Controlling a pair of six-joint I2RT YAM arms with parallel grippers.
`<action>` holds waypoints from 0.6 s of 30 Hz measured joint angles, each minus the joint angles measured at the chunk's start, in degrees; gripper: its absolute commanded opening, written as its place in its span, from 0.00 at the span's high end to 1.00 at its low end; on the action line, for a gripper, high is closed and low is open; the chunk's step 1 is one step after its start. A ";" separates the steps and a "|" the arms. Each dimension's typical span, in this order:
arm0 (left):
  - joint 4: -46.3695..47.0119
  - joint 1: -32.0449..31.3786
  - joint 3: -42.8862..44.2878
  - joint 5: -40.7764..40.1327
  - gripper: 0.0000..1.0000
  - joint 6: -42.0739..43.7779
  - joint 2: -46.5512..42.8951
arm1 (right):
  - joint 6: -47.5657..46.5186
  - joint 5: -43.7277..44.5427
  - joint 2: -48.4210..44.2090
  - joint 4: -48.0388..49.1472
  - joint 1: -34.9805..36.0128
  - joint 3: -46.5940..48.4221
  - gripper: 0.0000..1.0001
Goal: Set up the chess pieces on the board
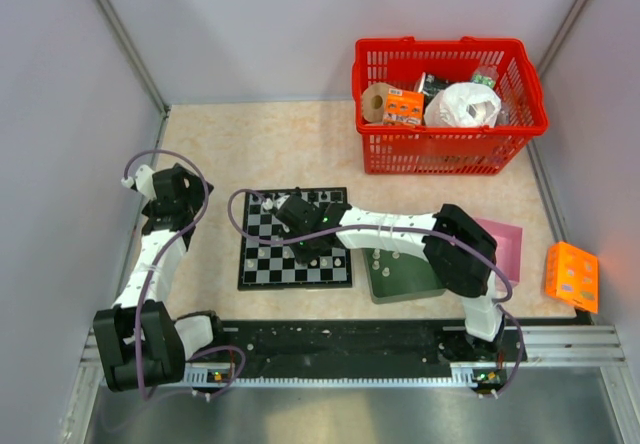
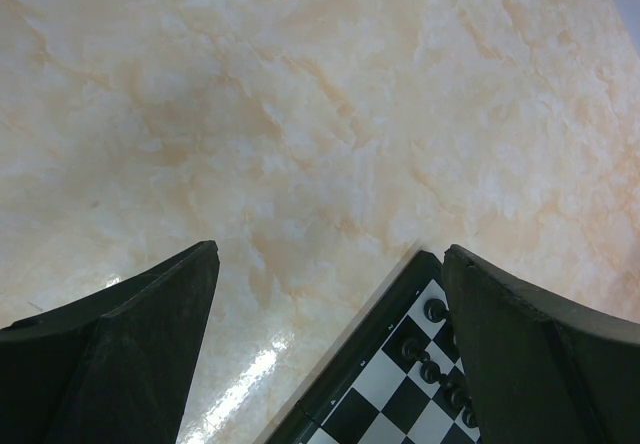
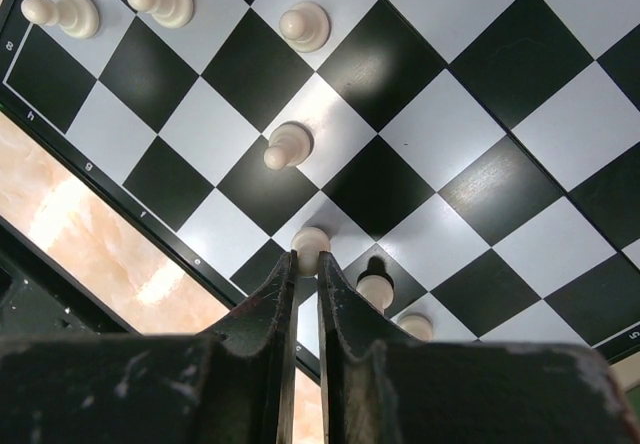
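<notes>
The board (image 1: 262, 254) lies flat in the middle of the table (image 1: 270, 144) in the top view, just left of a dark green tray (image 1: 415, 276). The right arm reaches from the lower right across the tray and out over the board. In the right wrist view the right gripper (image 3: 307, 260) is closed tight, and a small white pawn (image 3: 311, 240) stands just beyond its tips, not held between the two fingers (image 3: 270, 314). It is on a white square near the lower left edge of the board. Other white pieces (image 3: 287, 146) stand on squares above it in that view, three of them in a line near the top left, and two more peek out just right of the fingers. The left gripper (image 2: 330, 252) is wide open with nothing in it. It hangs over the bare table at the left of the top view, near the board but not touching it. In the left wrist view a corner of the board shows at the lower right, with tiny black pieces (image 2: 435, 310) lined up along its edge. A red basket (image 1: 450, 154) full of things sits at the upper right, a pink box (image 1: 503, 236) lies right of the tray, and an orange box (image 1: 572, 276) sits at the far right.
</notes>
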 measured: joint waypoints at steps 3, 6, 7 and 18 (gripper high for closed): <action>0.00 0.00 0.00 -0.02 0.01 -0.02 0.00 | 0.00 0.22 0.13 0.00 0.02 0.00 0.80; 0.00 0.00 0.00 0.00 0.01 0.00 0.00 | 0.00 0.35 0.44 -0.09 0.02 0.02 0.70; 0.00 0.00 0.00 -0.02 0.02 0.00 0.00 | 0.02 0.39 0.44 -0.20 0.02 0.02 0.68; -0.02 0.00 0.00 -0.02 0.02 0.00 0.02 | -0.70 0.79 0.46 -0.90 0.02 6.05 0.67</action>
